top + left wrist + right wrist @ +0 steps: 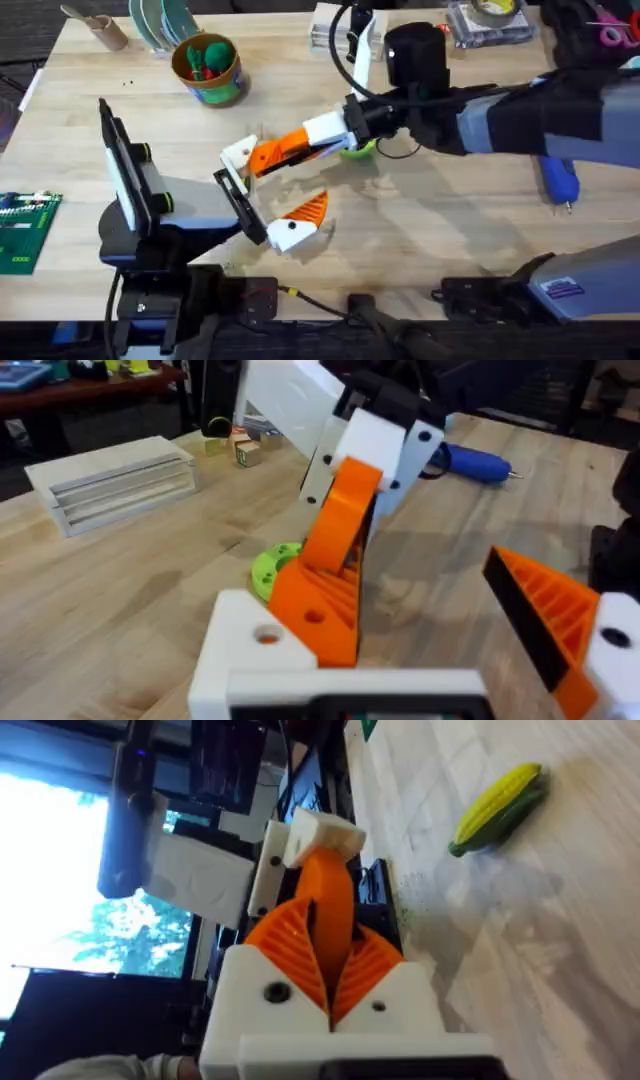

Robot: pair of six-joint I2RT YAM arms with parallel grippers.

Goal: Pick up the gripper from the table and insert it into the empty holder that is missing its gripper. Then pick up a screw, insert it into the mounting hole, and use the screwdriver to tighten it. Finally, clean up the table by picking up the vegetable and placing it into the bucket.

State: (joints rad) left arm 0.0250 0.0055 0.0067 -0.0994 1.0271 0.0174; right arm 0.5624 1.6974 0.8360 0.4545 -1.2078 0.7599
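Observation:
The loose orange gripper [262, 157] [326, 885] is pinched between my right gripper's [292, 147] [328, 982] orange pads, which are shut on it. Its wide end [318, 610] touches the bare white holder [238, 154] [250, 650] [318, 833], one finger of my left gripper [270, 190] [420, 640]. That left gripper stands open; its other finger carries an orange tip [305, 208] [548, 610]. The lime-green disc [357, 151] [268, 568] lies just to the right of them. The blue screwdriver [558, 181] [478, 462] lies at the right. A corn vegetable [500, 805] rests on the table. The bucket [208, 70] stands at the back left.
A brown paper cup [100, 28] and stacked plates [160, 22] sit at the back left. A green circuit board [22, 230] lies at the left edge. A white slatted block [120, 480] and a clear box [490, 22] stand at the back.

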